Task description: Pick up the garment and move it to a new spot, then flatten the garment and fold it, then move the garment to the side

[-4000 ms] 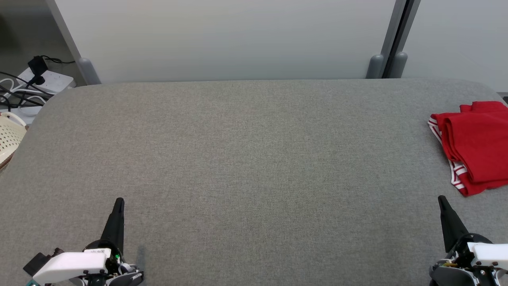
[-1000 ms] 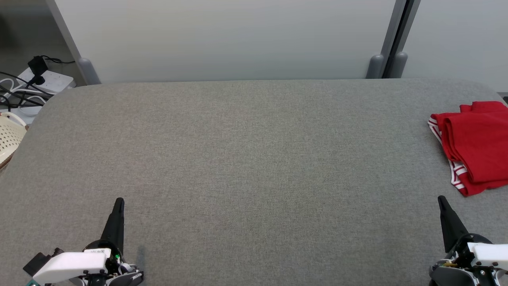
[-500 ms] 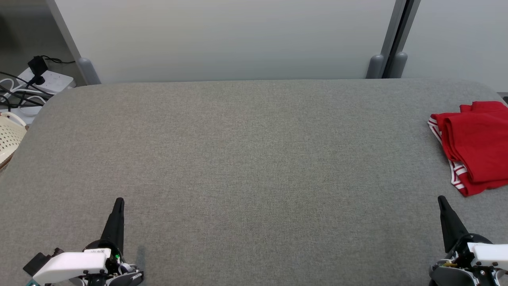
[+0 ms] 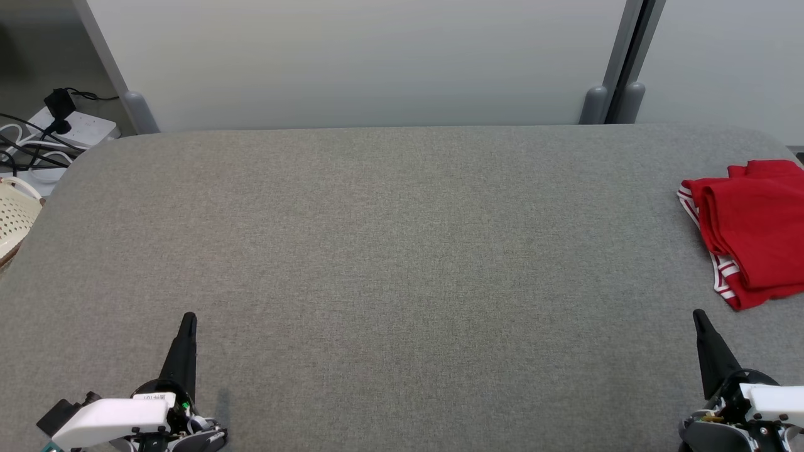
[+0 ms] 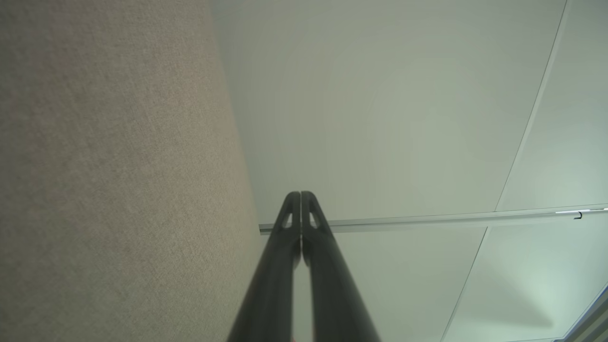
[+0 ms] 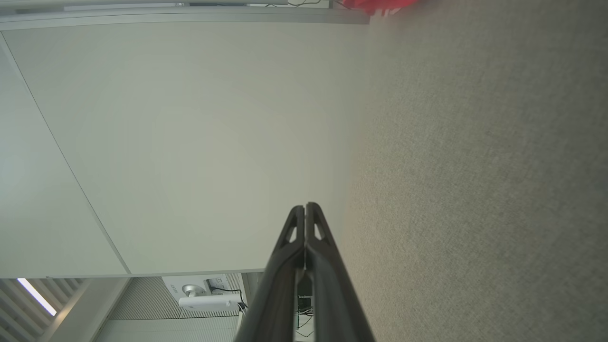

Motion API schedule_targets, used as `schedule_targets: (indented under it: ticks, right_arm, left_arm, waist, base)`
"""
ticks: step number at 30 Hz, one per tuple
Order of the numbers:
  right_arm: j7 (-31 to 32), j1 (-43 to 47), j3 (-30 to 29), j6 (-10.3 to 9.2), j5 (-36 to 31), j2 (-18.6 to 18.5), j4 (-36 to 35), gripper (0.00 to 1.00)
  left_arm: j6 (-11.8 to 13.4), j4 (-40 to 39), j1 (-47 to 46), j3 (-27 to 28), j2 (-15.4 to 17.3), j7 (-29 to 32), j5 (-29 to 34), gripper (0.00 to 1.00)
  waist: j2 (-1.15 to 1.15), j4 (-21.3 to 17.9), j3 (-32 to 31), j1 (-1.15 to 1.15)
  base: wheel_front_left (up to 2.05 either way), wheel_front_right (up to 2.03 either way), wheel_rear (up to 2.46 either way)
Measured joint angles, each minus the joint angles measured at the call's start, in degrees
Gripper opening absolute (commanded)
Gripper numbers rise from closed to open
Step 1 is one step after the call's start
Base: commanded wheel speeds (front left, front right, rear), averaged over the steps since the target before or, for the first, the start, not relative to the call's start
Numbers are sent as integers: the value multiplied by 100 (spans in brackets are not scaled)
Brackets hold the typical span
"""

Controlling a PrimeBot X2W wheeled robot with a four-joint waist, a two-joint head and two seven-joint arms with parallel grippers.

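Now the garment [image 4: 754, 238] lies at the far right edge of the tabletop [image 4: 402, 251], folded into a thick red bundle with white-striped trim along its left and lower borders. Its right part is cut by the frame of the head view. In the right wrist view a small red piece of it [image 6: 375, 4] shows at the top edge.

The tabletop is covered with a grey woven cloth of fine, even grain, and its far corners are rounded. From the garment over to the left edge the surface is flat, so there is wide room for moving.

The left tool [image 4: 186, 329] rests at the near left, and its two dark fingers are pressed together into one narrow point, with nothing between them; the left wrist view shows the tips [image 5: 301, 197] meeting. The right tool [image 4: 700, 323] rests at the near right, just before the garment and apart from it, also closed on nothing, tips together [image 6: 305, 209].

Behind the far edge stands a smooth pale wall panel [image 4: 364, 63] with a grey post [image 4: 593, 103] at its foot. Past the left edge are a cream perforated basket [image 4: 12, 216] and a white power strip [image 4: 75, 129] with black cables [image 4: 25, 157].
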Motion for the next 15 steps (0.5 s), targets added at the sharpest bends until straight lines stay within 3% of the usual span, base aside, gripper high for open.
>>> schedule_targets:
  ticks: [15]
  right_arm:
    - [1,-1,-5,0,0,1,1,0]
  left_arm:
    - [0,0,0,0,0,0,0,0]
  waist:
    - [0,0,0,0]
  base:
    - [0,0,0]
